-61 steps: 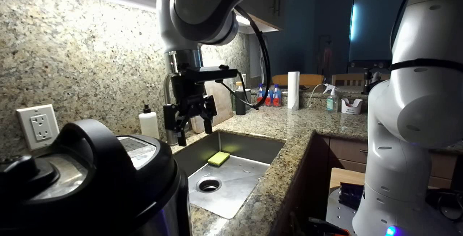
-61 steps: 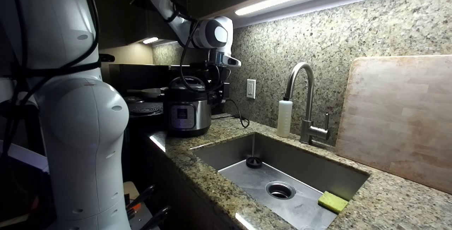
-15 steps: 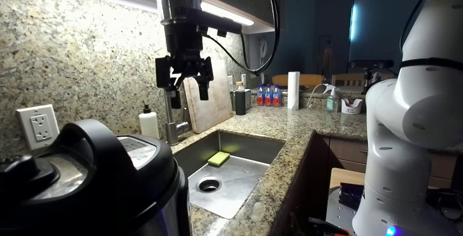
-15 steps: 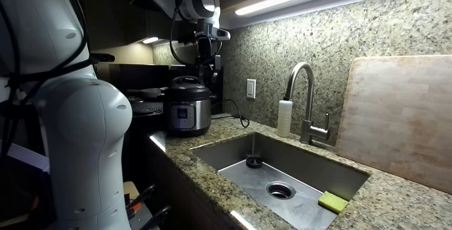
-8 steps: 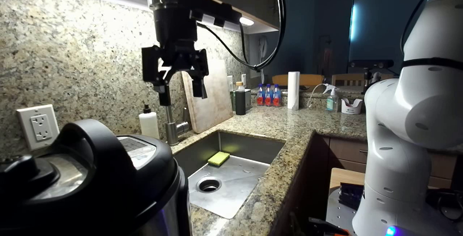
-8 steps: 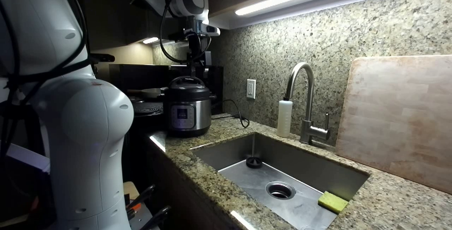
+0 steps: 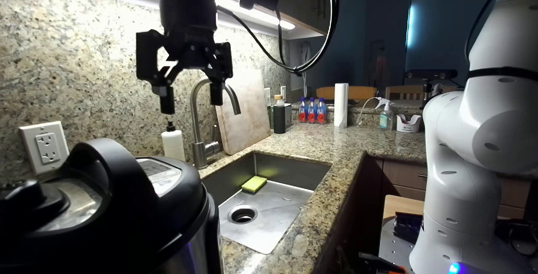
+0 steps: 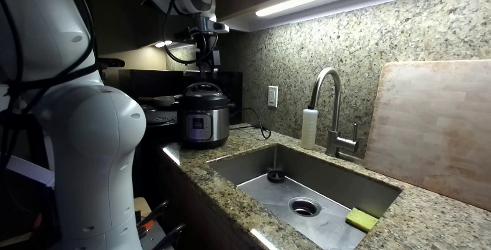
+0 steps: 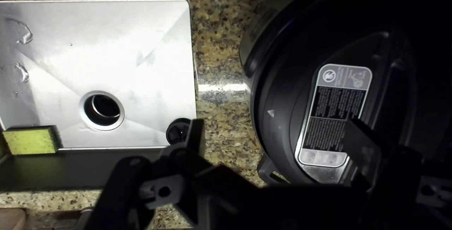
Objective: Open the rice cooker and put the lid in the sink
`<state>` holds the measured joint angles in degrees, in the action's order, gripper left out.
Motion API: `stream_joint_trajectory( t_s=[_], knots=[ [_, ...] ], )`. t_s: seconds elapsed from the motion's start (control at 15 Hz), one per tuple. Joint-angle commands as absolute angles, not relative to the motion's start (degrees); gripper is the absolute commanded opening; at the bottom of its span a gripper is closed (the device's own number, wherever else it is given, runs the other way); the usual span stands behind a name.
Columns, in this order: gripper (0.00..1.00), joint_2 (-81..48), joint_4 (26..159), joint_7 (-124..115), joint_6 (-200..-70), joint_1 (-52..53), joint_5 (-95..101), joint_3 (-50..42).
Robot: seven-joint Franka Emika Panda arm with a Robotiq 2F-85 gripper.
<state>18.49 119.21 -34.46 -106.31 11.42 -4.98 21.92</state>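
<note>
The rice cooker (image 8: 220, 125) stands on the counter beside the sink, its black domed lid (image 8: 203, 102) seated on top. In an exterior view the arched lid handle (image 7: 119, 169) looms large in front. My gripper (image 7: 192, 97) hangs higher than the handle, fingers pointing down and spread, holding nothing. Seen from the wrist, the gap of the gripper (image 9: 276, 131) spans the lid's labelled edge (image 9: 279, 117) and bare granite; the fingers do not appear to touch the lid. Shadow hides much of the lid there. The steel sink (image 8: 264, 196) holds a drain.
A yellow sponge (image 8: 361, 219) and a black stopper (image 8: 275, 176) lie in the sink. Behind it stand a soap bottle (image 8: 308, 129) and the curved faucet (image 8: 337, 104). A cutting board (image 8: 429, 127) leans on the wall. A power cord (image 8: 255, 117) runs behind the cooker.
From low beside the cooker on the wall side, my gripper has risen and shifted leftward in both exterior views, now above lid height. It has stayed open. The cooker and lid have not moved.
</note>
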Motion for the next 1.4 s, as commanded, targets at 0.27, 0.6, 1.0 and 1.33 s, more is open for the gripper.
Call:
stream_joint_trajectory(
  t_s=[0.27,0.6,1.0,1.33],
  knots=[
    [1.00,20.5,119.3,-44.2,-107.7,13.2,-6.2,23.7],
    [1.00,19.5,117.7,-47.4,-106.7,14.5,-5.2,25.9],
    [1.00,15.7,114.5,-51.6,-106.6,15.0,-3.6,29.0],
    [1.00,9.9,109.6,-54.6,-107.0,15.8,-0.6,31.0]
  ],
)
